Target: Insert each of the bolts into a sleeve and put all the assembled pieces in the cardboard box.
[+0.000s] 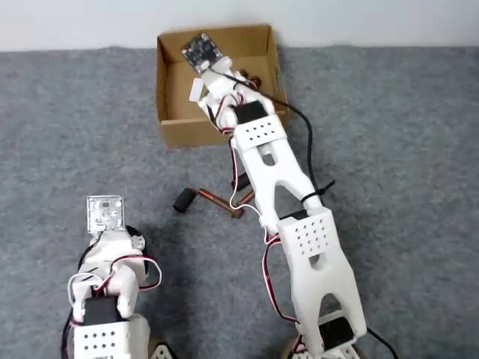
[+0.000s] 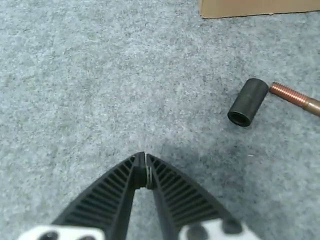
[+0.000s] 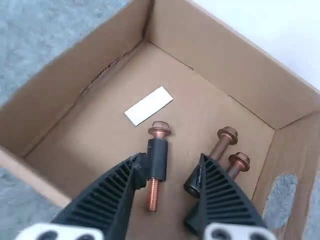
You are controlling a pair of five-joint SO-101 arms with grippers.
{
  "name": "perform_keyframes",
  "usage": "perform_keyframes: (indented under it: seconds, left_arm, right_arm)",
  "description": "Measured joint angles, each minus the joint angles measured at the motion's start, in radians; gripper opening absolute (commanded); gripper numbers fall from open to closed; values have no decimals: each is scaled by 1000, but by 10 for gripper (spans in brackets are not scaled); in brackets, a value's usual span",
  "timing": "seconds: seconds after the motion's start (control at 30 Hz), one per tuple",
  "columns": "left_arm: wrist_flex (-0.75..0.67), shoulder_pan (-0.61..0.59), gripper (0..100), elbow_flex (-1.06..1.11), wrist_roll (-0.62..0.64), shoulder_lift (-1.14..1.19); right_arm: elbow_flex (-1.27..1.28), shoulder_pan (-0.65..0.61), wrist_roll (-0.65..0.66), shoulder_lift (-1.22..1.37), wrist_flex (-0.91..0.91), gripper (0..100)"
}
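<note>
My left gripper (image 2: 145, 165) is closed with nothing between its fingers. It hangs low over the grey counter (image 1: 404, 134), on the near left side.

Ahead of it and to the right, a black sleeve (image 2: 248, 101) lies on its side on the counter, its open mouth turned towards me. A copper bolt (image 2: 295, 98) lies outside the sleeve with its threaded tip at the sleeve's far end. I cannot tell whether the two touch. Just past the bolt's head, a short copper piece (image 1: 247, 197) shows at the edge of my right arm (image 1: 281, 176), too hidden to make out.

The cardboard box (image 1: 168, 82) stands at the far side of the counter, and my right arm stretches out to it. My right gripper (image 3: 170, 162) hangs open above the inside of the box.

Below it, an assembled piece (image 3: 158, 159), a bolt pushed through a black sleeve, lies just beside the inner face of one finger. Two more bolts (image 3: 222, 142) lie side by side by the other finger. Their lower ends go into something black that the finger partly hides. A white label (image 3: 149, 106) is on the box floor beyond them.
</note>
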Motion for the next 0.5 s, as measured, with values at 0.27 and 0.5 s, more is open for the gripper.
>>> perform_keyframes:
  seconds: [0.27, 0.5]
  left_arm:
    - [0, 0, 5, 0, 6, 0]
    - [0, 0, 5, 0, 6, 0]
  right_arm:
    - [-265, 3, -163, 0, 325, 154]
    - [-427, 2, -227, 0, 566, 58]
